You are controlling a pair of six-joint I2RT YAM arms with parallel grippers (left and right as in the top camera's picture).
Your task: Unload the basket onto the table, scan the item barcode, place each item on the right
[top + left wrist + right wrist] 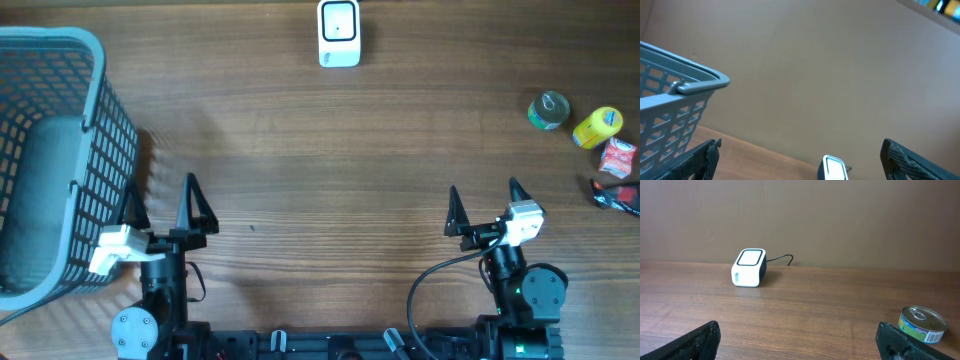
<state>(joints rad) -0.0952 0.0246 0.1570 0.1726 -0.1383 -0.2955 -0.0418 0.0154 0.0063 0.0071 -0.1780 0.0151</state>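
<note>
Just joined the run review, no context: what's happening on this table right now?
Nothing is being handled yet. The left end effector and right end effector both sit open near their bases, holding nothing. The scanner stands at the far edge; a can, yellow container and red packet wait at the right, untouched. A grey basket sits at the left.

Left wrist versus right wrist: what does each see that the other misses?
Only the left wrist shows the grey basket, on its left side. Only the right wrist shows the tin can at lower right. Both show that white scanner standing on the wooden table.
</note>
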